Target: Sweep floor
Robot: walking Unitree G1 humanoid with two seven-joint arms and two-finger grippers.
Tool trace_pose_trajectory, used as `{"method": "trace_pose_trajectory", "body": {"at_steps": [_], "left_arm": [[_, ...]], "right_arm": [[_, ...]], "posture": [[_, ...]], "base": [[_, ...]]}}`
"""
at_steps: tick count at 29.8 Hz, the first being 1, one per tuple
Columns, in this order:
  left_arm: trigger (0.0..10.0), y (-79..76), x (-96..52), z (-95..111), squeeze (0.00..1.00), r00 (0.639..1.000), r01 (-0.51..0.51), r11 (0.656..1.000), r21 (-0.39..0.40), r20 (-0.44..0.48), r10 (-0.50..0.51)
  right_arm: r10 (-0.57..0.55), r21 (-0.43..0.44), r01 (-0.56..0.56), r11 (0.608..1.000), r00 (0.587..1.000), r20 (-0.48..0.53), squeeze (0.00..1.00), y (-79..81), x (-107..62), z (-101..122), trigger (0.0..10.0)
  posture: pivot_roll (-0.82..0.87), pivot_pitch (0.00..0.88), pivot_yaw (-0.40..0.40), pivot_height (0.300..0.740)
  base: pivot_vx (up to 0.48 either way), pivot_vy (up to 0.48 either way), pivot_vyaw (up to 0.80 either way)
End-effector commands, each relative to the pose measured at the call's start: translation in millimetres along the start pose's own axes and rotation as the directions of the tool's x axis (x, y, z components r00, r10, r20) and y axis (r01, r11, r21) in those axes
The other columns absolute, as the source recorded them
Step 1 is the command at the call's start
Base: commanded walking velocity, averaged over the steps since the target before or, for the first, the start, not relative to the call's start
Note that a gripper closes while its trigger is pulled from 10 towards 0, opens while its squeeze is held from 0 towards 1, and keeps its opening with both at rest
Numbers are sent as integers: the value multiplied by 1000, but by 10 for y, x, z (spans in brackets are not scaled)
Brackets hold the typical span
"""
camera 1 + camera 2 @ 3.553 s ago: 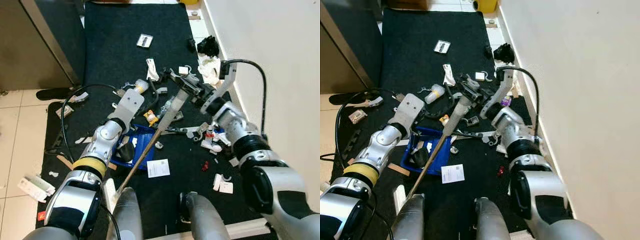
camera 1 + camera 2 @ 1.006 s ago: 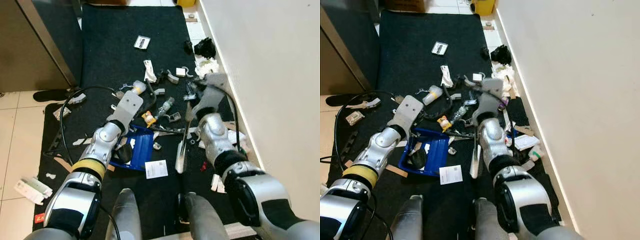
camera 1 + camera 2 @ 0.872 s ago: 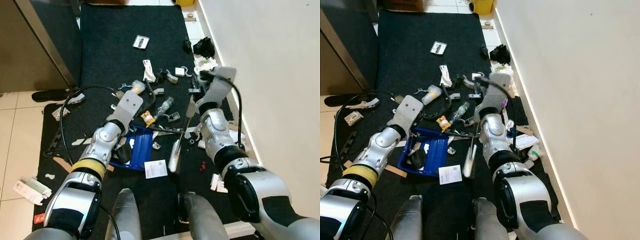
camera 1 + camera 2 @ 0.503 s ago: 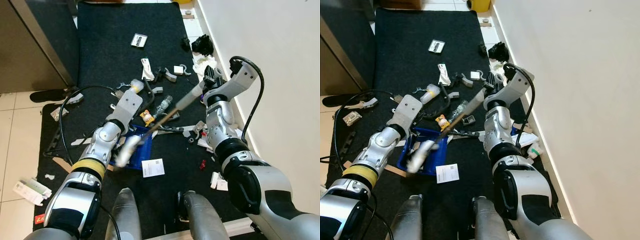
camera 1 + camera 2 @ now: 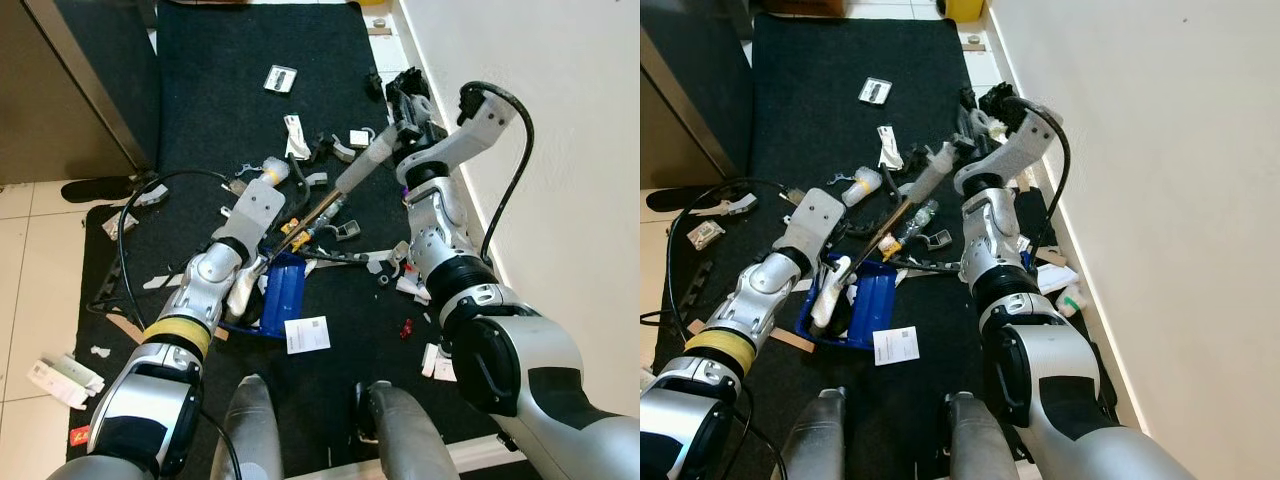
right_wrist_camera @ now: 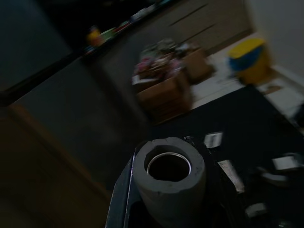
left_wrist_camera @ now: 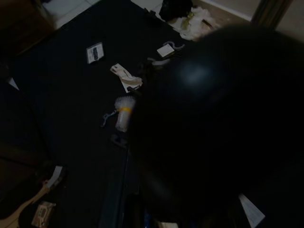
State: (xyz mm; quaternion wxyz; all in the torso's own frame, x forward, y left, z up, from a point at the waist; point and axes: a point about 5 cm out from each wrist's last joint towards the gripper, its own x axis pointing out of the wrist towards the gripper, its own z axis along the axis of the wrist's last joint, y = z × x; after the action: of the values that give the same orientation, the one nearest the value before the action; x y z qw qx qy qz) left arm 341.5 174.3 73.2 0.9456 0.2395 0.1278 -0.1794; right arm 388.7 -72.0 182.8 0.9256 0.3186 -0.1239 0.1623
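Nearest, a white printed paper slip (image 5: 307, 334) lies flat on the black floor mat (image 5: 220, 60), just beside the blue plastic dustpan (image 5: 272, 300). The left end effector (image 5: 262, 262) reaches down to the dustpan's far end; whether its fingers are parted or closed on the pan cannot be told, since the wrist plate covers them and the left wrist view is nearly black.

The long broom with a thin wooden shaft and grey padded grip sleeve (image 5: 330, 201) slopes across the middle of the mat. Its low, pale end (image 5: 829, 293) sits at the dustpan, and its grey sleeve rises toward the wall. The right end effector (image 5: 400, 125) is closed around that sleeve near its upper end, and the right wrist view looks straight down the sleeve's hollow grey tip (image 6: 168, 168).

As a judgement, the broom is light and stiff, though held so high it will swing wide and press weakly at the low end. The padded sleeve looks the surest place to hold, being less slippery than bare wood.

Beyond lie scattered litter: a clear plastic bottle (image 5: 330, 212), a white cylindrical bottle (image 5: 270, 170), a black cable (image 5: 150, 195), and furthest a small flat white-framed packet (image 5: 280, 79).
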Motion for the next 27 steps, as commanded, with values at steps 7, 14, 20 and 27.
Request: {"method": "trace_pose_trajectory", "body": {"at_steps": [7, 14, 20, 27], "left_arm": [[10000, -284, -143, -520, 0, 971, 111, 993, -44, -210, -118], [10000, -295, -193, -535, 0, 949, 256, 964, 75, -208, -236], [10000, -331, -261, -589, 0, 911, 379, 915, 142, -232, -341], [10000, -412, -300, -575, 0, 864, 489, 864, 121, -205, -460]], "right_arm": [[191, -125, -210, 970, 971, -146, 0, 135, 105, 34, 10000], [70, -401, -141, 905, 980, -185, 0, -346, -4, 302, 10000], [-11, -476, -81, 876, 982, -186, 0, -561, -78, 410, 10000], [-82, -496, 8, 868, 988, -127, 0, -695, -95, 566, 10000]], "posture": [[35, 204, -160, 740], [40, 193, -156, 740], [51, 184, -156, 740], [55, 176, -155, 740]], "base": [[0, 0, 0], [0, 0, 0], [0, 0, 0], [0, 0, 0]]}}
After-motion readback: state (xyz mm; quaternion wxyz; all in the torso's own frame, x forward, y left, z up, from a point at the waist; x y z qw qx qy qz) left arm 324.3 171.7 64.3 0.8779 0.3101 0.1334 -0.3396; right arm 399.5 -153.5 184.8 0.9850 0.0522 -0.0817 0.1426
